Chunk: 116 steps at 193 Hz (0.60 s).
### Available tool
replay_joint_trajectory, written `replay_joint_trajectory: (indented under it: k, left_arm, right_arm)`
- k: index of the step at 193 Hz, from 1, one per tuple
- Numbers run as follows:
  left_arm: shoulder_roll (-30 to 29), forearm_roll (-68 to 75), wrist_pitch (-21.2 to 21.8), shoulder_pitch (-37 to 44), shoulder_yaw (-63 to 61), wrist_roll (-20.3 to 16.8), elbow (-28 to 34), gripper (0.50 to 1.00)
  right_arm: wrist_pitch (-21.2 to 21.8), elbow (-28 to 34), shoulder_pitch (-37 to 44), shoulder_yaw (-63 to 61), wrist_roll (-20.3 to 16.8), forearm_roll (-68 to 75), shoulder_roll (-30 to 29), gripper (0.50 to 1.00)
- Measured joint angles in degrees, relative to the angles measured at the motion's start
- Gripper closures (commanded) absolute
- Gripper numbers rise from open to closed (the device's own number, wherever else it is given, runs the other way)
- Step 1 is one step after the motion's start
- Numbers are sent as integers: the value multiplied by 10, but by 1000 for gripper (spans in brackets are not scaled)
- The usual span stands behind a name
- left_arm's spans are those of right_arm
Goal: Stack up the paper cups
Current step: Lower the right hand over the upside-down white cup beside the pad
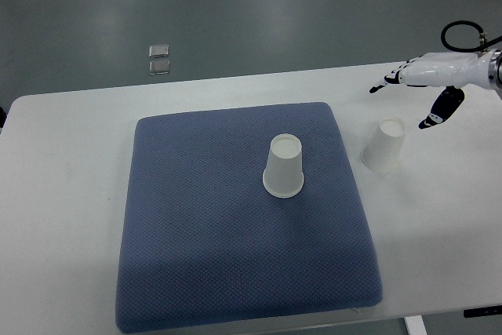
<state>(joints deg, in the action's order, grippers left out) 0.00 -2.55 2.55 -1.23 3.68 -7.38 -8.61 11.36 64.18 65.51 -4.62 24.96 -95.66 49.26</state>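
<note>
1. We look steeply down on a white table that fills most of the frame, with a grey floor across the top.
2. A thick blue-grey mat with a fine woven texture lies on the table, covering the centre and lower part of the frame.
3. One white paper cup stands upside down on the mat, slightly right of the frame's centre, its wide rim resting on the fabric.
4. A second white paper cup stands upside down on the bare table, just off the mat's right edge, in the right-middle of the frame. The two cups are apart, not stacked.
5. Our right hand, white with dark fingertips, reaches in from the upper right edge of the frame. It hangs above and slightly right of the second cup and does not touch it.
6. The hand's fingers are spread loosely and hold nothing; some point left, while the thumb hangs down toward the cup.
7. A black cable loops above the wrist at the upper right.
8. Two small square plates sit on the floor in the upper left of the frame, beyond the table's far edge.
</note>
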Motion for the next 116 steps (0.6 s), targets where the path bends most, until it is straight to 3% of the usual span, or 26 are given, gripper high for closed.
replay_joint_trajectory:
  k: [51, 116]
  left_arm:
    - [0, 0, 0, 0, 0, 0, 0, 500]
    - [0, 0, 0, 0, 0, 0, 0, 500]
  right_arm:
    - [-77, -41, -15, 40, -6, -17, -32, 591]
    - [-82, -51, -26, 42, -9, -17, -52, 591]
